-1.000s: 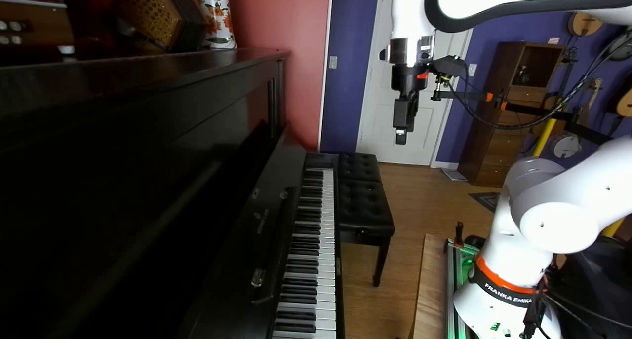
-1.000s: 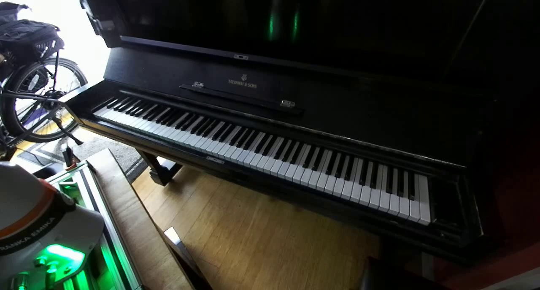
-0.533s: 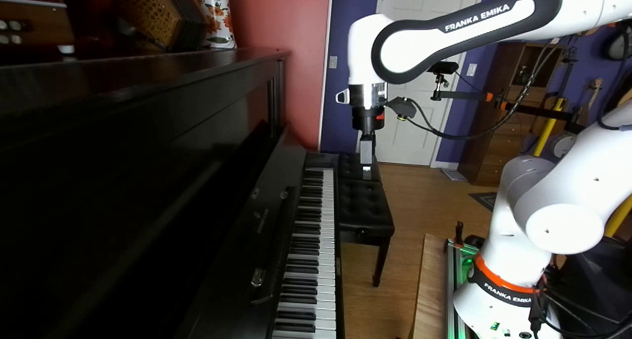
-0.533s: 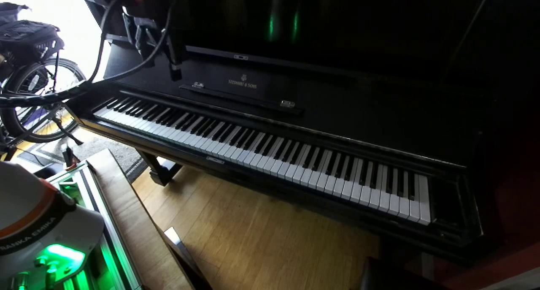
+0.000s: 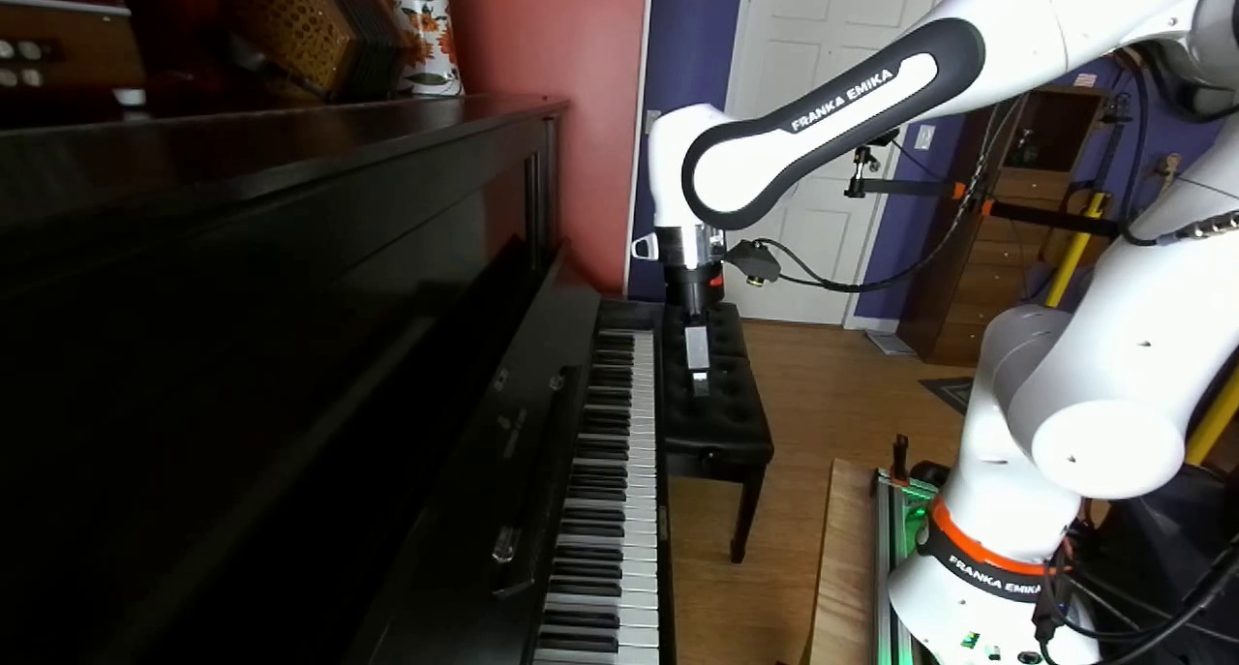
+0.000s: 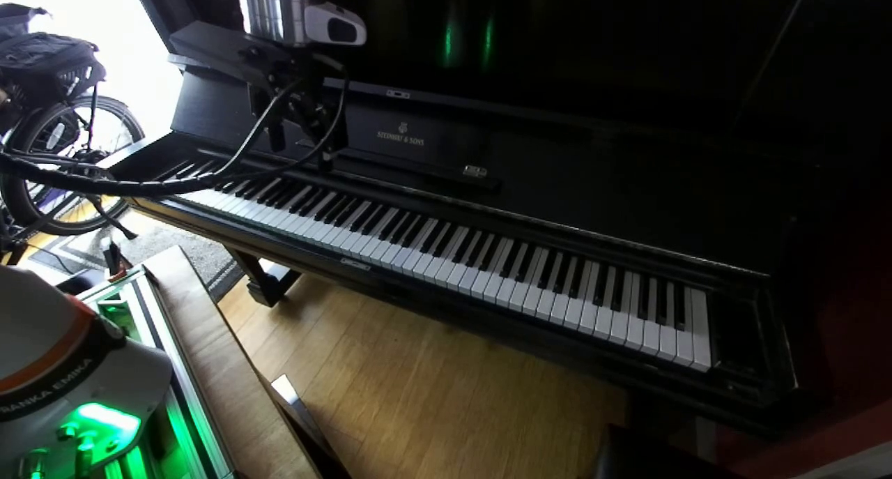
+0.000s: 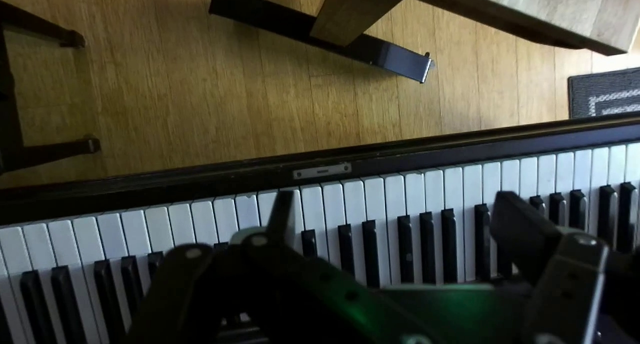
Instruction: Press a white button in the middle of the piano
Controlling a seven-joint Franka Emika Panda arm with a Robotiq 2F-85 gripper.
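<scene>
The black upright piano (image 5: 310,258) shows in both exterior views, with its lettered fallboard (image 6: 592,193). Its row of white keys (image 6: 430,266) and black keys runs the full length. My gripper (image 5: 700,384) hangs pointing down, above the level of the keys and apart from them. In an exterior view the gripper (image 6: 301,151) appears in front of the fallboard, left of the lettering. In the wrist view the gripper (image 7: 395,206) is open, its fingers (image 7: 522,224) wide apart with nothing between them. White keys (image 7: 355,204) and black keys show below and between the fingers.
A black padded bench (image 5: 716,404) stands by the far end of the keyboard. A metal plate (image 7: 322,170) sits on the key rail. A wooden table edge (image 6: 216,353) is by the robot base. A cable (image 6: 139,185) loops from the wrist. A bicycle (image 6: 63,137) stands behind.
The arm has swung toward the piano and come down. The gripper has moved from high near the door to lower beside the keyboard, and has come into the view where it was absent.
</scene>
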